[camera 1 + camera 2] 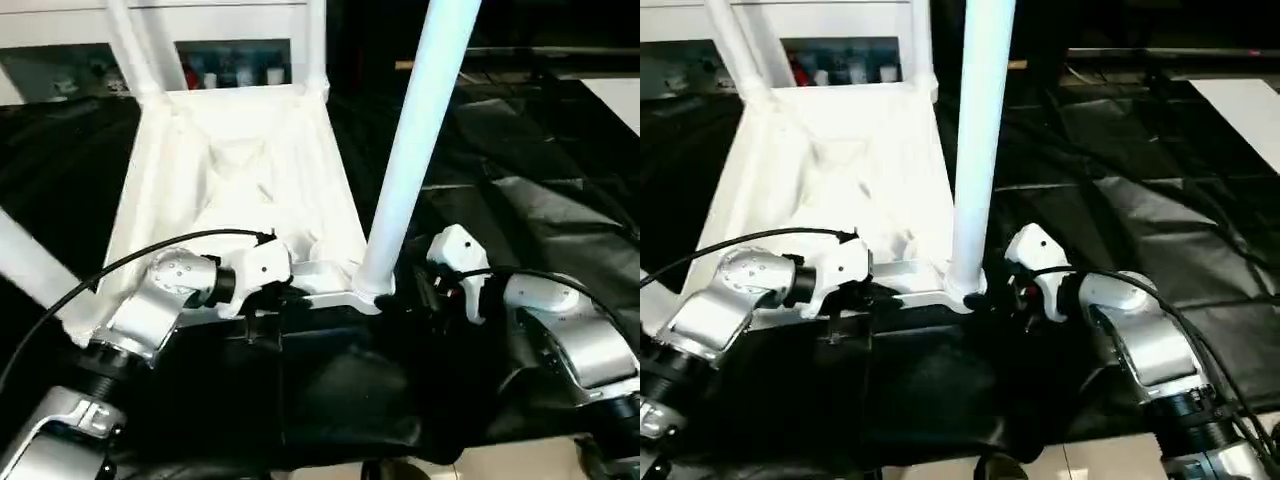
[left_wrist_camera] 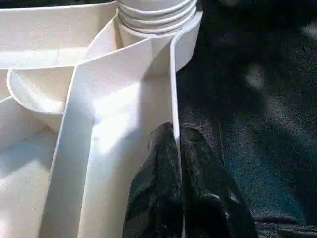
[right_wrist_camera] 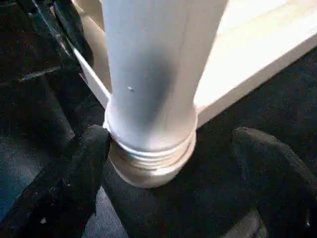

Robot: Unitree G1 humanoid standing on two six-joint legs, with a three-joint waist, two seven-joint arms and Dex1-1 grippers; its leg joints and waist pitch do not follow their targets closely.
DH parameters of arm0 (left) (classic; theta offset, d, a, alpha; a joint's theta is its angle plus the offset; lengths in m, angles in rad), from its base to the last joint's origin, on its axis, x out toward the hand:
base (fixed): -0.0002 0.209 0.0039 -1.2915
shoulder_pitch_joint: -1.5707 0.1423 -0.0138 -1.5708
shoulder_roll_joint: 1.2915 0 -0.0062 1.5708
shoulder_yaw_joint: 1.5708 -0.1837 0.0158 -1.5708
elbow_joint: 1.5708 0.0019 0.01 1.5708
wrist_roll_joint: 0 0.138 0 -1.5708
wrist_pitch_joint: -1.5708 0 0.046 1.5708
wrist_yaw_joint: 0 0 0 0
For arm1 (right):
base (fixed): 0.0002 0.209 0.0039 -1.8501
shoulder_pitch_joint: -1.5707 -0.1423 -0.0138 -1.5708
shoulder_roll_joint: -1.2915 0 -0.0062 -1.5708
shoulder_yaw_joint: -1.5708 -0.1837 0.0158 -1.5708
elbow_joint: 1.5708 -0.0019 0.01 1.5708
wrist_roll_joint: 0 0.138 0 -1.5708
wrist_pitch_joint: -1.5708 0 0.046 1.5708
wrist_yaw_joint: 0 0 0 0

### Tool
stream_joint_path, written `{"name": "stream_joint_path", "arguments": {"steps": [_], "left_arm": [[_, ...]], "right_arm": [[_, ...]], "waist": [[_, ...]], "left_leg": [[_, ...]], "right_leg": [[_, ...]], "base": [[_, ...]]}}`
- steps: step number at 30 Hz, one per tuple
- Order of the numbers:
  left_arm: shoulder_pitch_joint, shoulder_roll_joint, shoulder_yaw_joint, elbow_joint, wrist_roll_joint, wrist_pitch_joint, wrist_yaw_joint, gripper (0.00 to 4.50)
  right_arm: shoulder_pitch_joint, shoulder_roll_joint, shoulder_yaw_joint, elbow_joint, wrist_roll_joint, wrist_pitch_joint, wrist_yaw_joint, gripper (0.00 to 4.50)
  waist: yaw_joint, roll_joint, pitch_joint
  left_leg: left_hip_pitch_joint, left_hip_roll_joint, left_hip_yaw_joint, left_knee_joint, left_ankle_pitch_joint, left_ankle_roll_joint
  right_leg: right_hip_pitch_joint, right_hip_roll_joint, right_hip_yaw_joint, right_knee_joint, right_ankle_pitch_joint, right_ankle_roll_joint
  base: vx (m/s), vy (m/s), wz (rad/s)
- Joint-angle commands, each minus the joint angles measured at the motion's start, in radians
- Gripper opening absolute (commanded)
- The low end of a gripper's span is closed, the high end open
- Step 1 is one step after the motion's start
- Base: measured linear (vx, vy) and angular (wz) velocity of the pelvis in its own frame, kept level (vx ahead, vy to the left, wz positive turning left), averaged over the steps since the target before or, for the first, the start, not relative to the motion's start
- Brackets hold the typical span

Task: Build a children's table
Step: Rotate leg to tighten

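Tabletop: the white tabletop (image 1: pixel 235 170) is lying upside down on the black sheet (image 1: pixel 1160 220), its ribbed underside facing up and its near edge just in front of the robot.
Legs: four white legs are standing up from the corner sockets. Two are rising at the far corners (image 1: pixel 130 45), one at the near left (image 1: pixel 25 265), and the near right leg (image 1: pixel 415 140) is standing in its socket between the two arms.
Left gripper: the left gripper (image 2: pixel 177 173) is pinching the near rim wall of the tabletop, its two black fingers pressed together with the thin wall between them.
Right gripper: the right gripper (image 3: pixel 168 163) is sitting around the base of the near right leg with its fingers spread apart; one finger (image 3: pixel 86 163) is touching the ribbed collar, the other is standing clear.
Progress: judging by the four legs in place, the build is looking nearly finished.
Remaining: probably seating this last leg fully, which shows ribs above the socket (image 3: pixel 151 171), then turning the table upright.
Background: a white cabinet (image 1: pixel 60 30) is standing at the far side.
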Motion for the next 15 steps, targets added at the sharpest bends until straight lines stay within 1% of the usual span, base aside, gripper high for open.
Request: {"name": "stream_joint_path", "arguments": {"steps": [1, 2, 4, 6, 8, 10, 11, 12, 14, 15], "left_arm": [[0.027, -0.008, -0.060, 0.010, 0.012, 0.000, -0.049, 0.00], [0.027, -0.008, -0.060, 0.010, 0.012, 0.000, -0.049, 0.00], [0.028, -0.008, -0.061, 0.008, 0.010, -0.001, -0.053, 0.00], [0.029, -0.006, -0.063, 0.003, 0.008, 0.002, -0.055, 0.00], [0.029, -0.005, -0.064, 0.002, 0.008, 0.002, -0.055, 0.00], [0.028, -0.004, -0.064, 0.000, 0.008, 0.004, -0.055, 0.00], [0.028, -0.003, -0.064, -0.001, 0.008, 0.006, -0.054, 0.00], [0.028, -0.002, -0.064, -0.001, 0.008, 0.006, -0.054, 0.00], [0.030, -0.002, -0.064, -0.004, 0.008, 0.008, -0.052, 0.00], [0.031, -0.002, -0.062, -0.005, 0.009, 0.009, -0.052, 0.00]], "right_arm": [[-0.016, 0.008, 0.011, 0.000, 0.000, -0.027, 0.017, 4.20], [-0.016, 0.008, 0.011, 0.000, 0.000, -0.027, 0.017, 4.20], [-0.021, 0.027, 0.016, 0.005, 0.012, -0.029, 0.022, 4.20], [-0.024, 0.034, 0.025, 0.009, 0.014, -0.032, 0.025, 4.20], [-0.028, 0.037, 0.035, 0.022, 0.004, -0.036, 0.023, 4.20], [-0.031, 0.039, 0.038, 0.032, 0.000, -0.038, 0.025, 4.20], [-0.031, 0.039, 0.039, 0.036, 0.001, -0.039, 0.029, 4.04], [-0.032, 0.038, 0.040, 0.038, 0.002, -0.040, 0.032, 4.04], [-0.032, 0.038, 0.040, 0.043, 0.003, -0.040, 0.036, 3.84], [-0.032, 0.038, 0.040, 0.046, 0.003, -0.042, 0.038, 3.84]], "waist": [[0.003, -0.004, -0.061], [0.003, -0.004, -0.061], [0.005, 0.000, -0.062], [0.006, -0.002, -0.062], [0.006, -0.002, -0.061], [0.007, -0.002, -0.061], [0.008, -0.005, -0.061], [0.008, -0.005, -0.061], [0.008, -0.005, -0.062], [0.007, -0.006, -0.063]], "left_leg": [[0.015, 0.054, -0.018, -0.052, -0.134, 0.094], [0.016, 0.054, -0.018, -0.052, -0.129, 0.097], [0.018, 0.055, -0.018, -0.050, -0.122, 0.103], [0.017, 0.054, -0.018, -0.050, -0.124, 0.104], [0.018, 0.055, -0.018, -0.051, -0.129, 0.102], [0.018, 0.054, -0.019, -0.051, -0.135, 0.095], [0.018, 0.054, -0.018, -0.050, -0.136, 0.093], [0.018, 0.054, -0.018, -0.050, -0.136, 0.093], [0.017, 0.054, -0.019, -0.050, -0.129, 0.096], [0.017, 0.053, -0.018, -0.049, -0.120, 0.100]], "right_leg": [[0.046, -0.064, 0.044, -0.045, -0.063, -0.284], [0.046, -0.064, 0.044, -0.044, -0.057, -0.286], [0.045, -0.063, 0.043, -0.041, -0.035, -0.293], [0.046, -0.062, 0.043, -0.040, -0.032, -0.296], [0.045, -0.062, 0.042, -0.041, -0.042, -0.296], [0.045, -0.062, 0.042, -0.042, -0.057, -0.295], [0.046, -0.062, 0.043, -0.042, -0.059, -0.292], [0.046, -0.062, 0.043, -0.042, -0.059, -0.292], [0.047, -0.063, 0.043, -0.040, -0.053, -0.288], [0.047, -0.062, 0.043, -0.039, -0.042, -0.290]], "base": [[0.000, 0.000, 0.00], [0.000, 0.000, 0.00], [0.000, 0.000, 0.00], [0.000, 0.000, 0.00], [0.000, 0.000, 0.00], [0.000, 0.000, 0.00], [0.000, 0.000, 0.00], [0.000, 0.000, 0.00], [0.000, 0.000, 0.00], [0.000, 0.000, 0.00]]}}
